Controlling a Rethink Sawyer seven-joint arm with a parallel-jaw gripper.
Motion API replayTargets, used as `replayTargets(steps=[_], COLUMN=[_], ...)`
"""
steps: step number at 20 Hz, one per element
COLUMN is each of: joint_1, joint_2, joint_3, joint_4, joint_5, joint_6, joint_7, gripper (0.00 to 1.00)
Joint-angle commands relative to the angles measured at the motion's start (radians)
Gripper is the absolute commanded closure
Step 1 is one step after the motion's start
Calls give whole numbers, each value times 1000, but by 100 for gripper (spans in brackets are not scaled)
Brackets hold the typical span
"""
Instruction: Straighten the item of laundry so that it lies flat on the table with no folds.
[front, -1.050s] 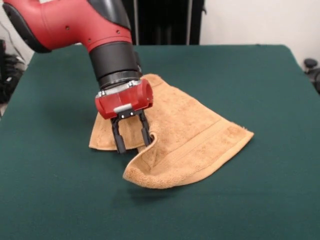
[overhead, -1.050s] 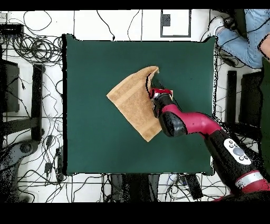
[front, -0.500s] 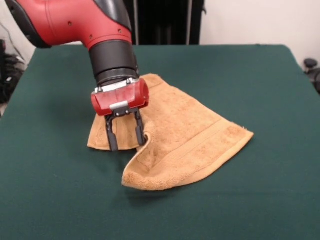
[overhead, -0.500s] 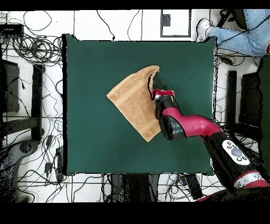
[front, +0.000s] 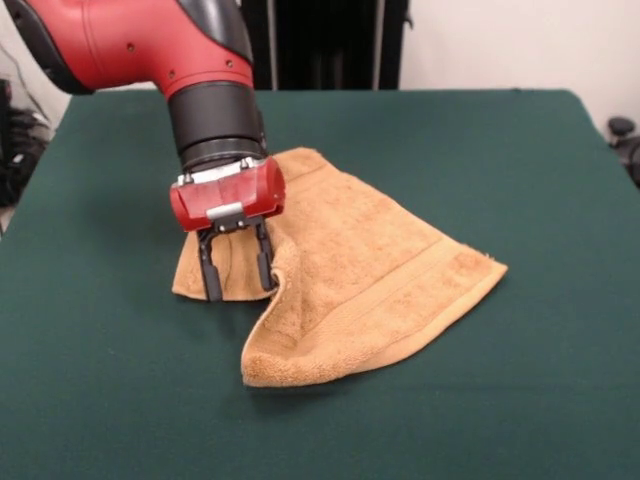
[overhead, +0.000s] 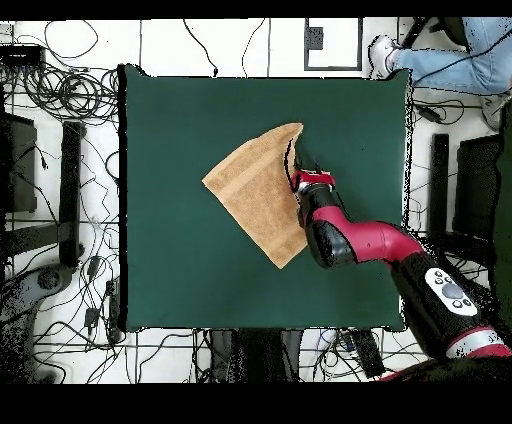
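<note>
While the towel (front: 370, 270) lies folded, green table (front: 560, 380) surrounds it.

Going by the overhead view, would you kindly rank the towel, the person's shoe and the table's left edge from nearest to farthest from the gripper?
1. Towel: directly beside the gripper.
2. Person's shoe: upper right, off the table.
3. Table's left edge: far left.
</note>
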Motion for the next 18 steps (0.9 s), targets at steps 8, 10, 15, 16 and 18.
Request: replayTargets(steps=[8, 10, 15, 16, 18], joint_1=[46, 68, 92, 95, 103], joint_2=[33, 30, 50, 64, 78], joint_3=[56, 26, -3, -3, -7], joint_4=[-34, -22, -14, -20, -27], joint_5=[7, 44, 85, 88, 96], joint_6=[-38, -86, -176, -200, -222], joint_7=[145, 144, 134, 134, 135], gripper=[0, 0, 0, 0, 0])
